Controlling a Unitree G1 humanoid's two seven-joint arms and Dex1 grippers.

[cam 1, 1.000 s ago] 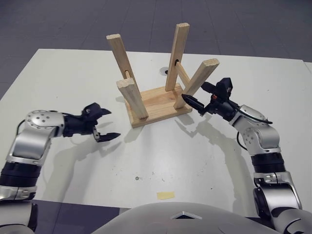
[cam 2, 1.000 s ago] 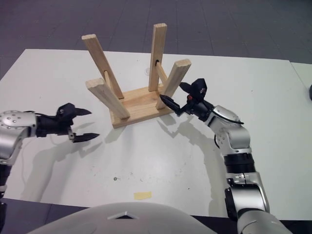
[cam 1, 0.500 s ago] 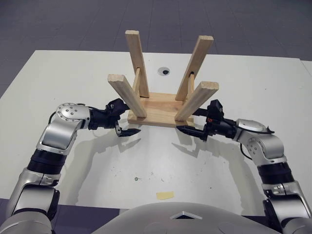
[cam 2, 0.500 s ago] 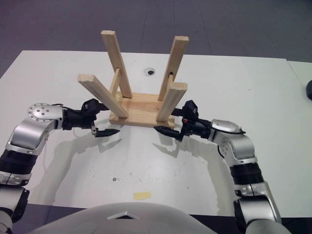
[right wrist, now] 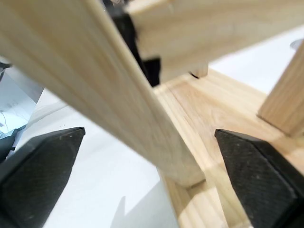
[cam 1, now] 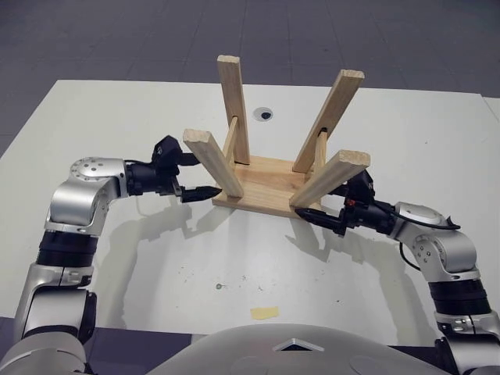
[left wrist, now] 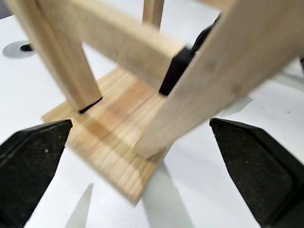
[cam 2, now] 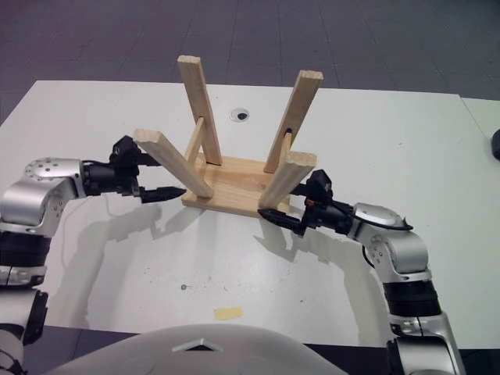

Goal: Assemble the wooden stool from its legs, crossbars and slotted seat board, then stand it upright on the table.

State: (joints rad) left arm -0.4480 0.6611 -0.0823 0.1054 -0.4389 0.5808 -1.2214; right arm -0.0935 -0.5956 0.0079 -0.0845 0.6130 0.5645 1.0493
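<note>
From the head cameras, the wooden stool (cam 1: 269, 176) lies upside down on the bench (cam 1: 117, 117). Its slotted seat board (cam 1: 262, 191) is flat on the surface and all four legs splay upward, each side pair joined by a short crossbar (cam 1: 231, 141). The left end effector (cam 1: 201, 176) sits at one end of the board and the right end effector (cam 1: 324, 201) at the other. Each is released, with its fingers spread either side of the leg nearest it. Assembly looks complete, so the step in hand is probably the flip. The next move calls for both end effectors to close together, then lift and turn the stool evenly so no leg works out of its slot.

The left wrist view adds what the head pair cannot settle. The near left leg (left wrist: 204, 80) stands between the wide-open fingers (left wrist: 33, 166), clear of both. Just ahead, the crossbar meets that leg at a dark notch (left wrist: 173, 71), and beyond it the second leg (left wrist: 61, 61) is seated in the board.

The right wrist view gives the same detail for its own side. The near right leg (right wrist: 118, 95) runs between the parted fingers (right wrist: 38, 166), untouched, with its foot seated at the board's edge (right wrist: 190, 178). The seat grain and another leg (right wrist: 285, 104) lie ahead of the end effector
</note>
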